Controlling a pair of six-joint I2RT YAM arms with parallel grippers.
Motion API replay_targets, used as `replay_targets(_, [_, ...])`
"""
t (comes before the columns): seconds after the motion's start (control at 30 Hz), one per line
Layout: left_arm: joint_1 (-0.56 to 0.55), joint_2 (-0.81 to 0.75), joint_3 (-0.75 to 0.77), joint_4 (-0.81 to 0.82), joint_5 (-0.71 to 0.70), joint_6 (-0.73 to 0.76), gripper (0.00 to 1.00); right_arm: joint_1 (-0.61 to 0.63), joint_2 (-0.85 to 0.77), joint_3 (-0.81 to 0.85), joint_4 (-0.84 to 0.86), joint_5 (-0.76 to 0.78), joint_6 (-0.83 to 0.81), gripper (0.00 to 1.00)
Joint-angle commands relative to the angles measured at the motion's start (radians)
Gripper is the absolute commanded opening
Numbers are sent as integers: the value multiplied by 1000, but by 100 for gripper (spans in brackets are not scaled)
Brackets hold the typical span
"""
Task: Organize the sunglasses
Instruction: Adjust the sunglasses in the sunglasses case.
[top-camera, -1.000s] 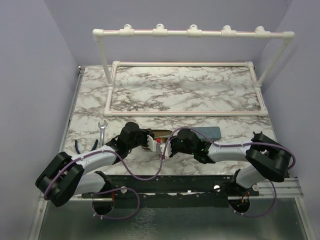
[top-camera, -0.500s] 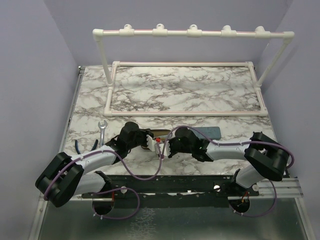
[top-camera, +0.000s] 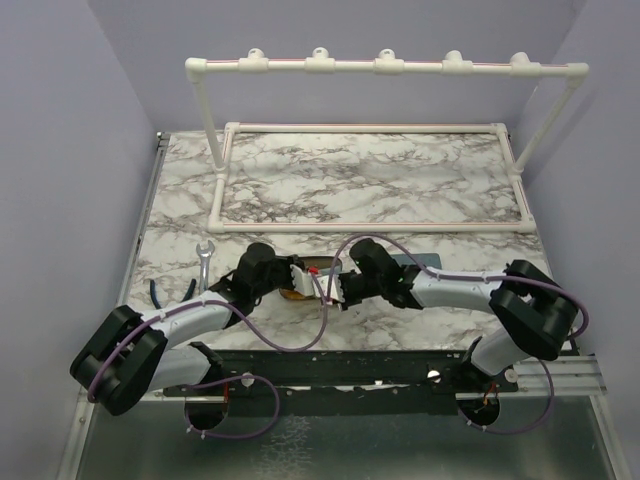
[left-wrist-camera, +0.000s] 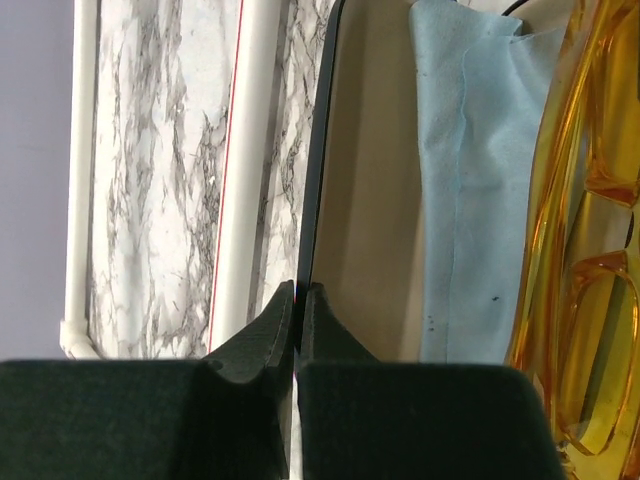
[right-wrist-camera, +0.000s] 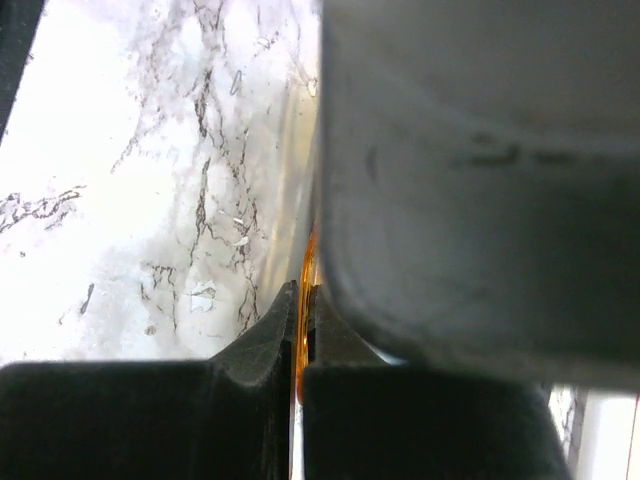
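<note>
An open black oval case (left-wrist-camera: 318, 180) with tan lining holds a light blue cloth (left-wrist-camera: 480, 180) and the yellow-orange sunglasses (left-wrist-camera: 585, 250). My left gripper (left-wrist-camera: 298, 290) is shut on the thin dark edge of the case. It shows in the top view (top-camera: 303, 275), just left of my right gripper (top-camera: 335, 287). My right gripper (right-wrist-camera: 305, 290) is shut on a sliver of the yellow-orange sunglasses (right-wrist-camera: 308, 262), close beside a blurred grey surface (right-wrist-camera: 480, 180). The sunglasses show as an orange patch (top-camera: 298, 293) between the two grippers. The dark wire pair is not visible.
A wrench (top-camera: 204, 262) and blue-handled pliers (top-camera: 160, 293) lie left of the left arm. A sliver of the grey-blue case (top-camera: 408, 259) shows behind the right arm. A white pipe rack (top-camera: 370, 227) stands across the back half of the marble table (top-camera: 350, 185).
My right gripper has turned a little and closed on the yellow-orange sunglasses at the case. The right arm now covers most of the grey-blue case. The left arm has barely moved.
</note>
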Motion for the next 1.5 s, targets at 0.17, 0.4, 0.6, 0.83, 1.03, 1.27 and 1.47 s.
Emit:
replay_targets(0.17, [-29,-40,-45,33,76,170,0,-167,40,144,-104,-182,334,1])
replay_targets(0.4, [-28,-38,-55,59,72,188,0,-198,103,222,-203,-254,388,1])
replay_targets(0.6, [-29,-30,-53,66,53,172,0,-198,78,194,-195,-295,407,1])
replay_targets(0.83, [-29,-23,-52,66,55,161,0,-202,95,184,-125,-382,481,1])
replay_targets(1.03, [-28,-28,-51,65,57,161,0,-222,150,223,-117,-408,464,1])
replay_targets(1.27, [-29,-26,-53,65,56,167,0,-229,218,265,-188,-467,433,1])
replay_targets(1.47, [-28,-27,-58,66,65,178,0,-232,250,308,-266,-471,400,1])
